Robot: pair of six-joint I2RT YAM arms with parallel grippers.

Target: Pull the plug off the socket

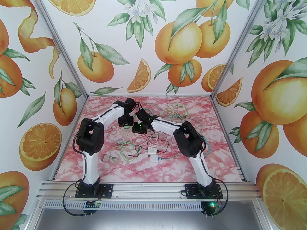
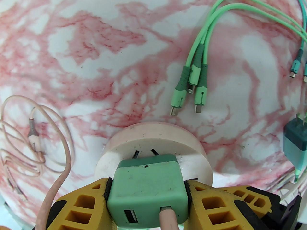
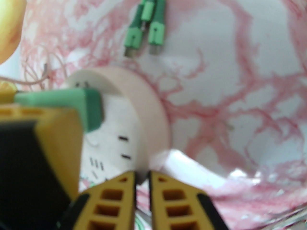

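Presently gripped: plug [image 2: 146,176], pinched by left gripper [image 2: 146,188].
Right gripper [image 3: 142,177]: pressed together at socket [image 2: 153,139] rim.
Advice: pull straight off, socket steadied.

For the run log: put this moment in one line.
left gripper shut on green plug; plug in round socket; right gripper shut at socket rim

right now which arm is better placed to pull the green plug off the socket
Left. The left end effector is shut on the green plug, a finger on each side, plug seated in the socket. The right end effector, fingers nearly together, sits at the socket's rim.
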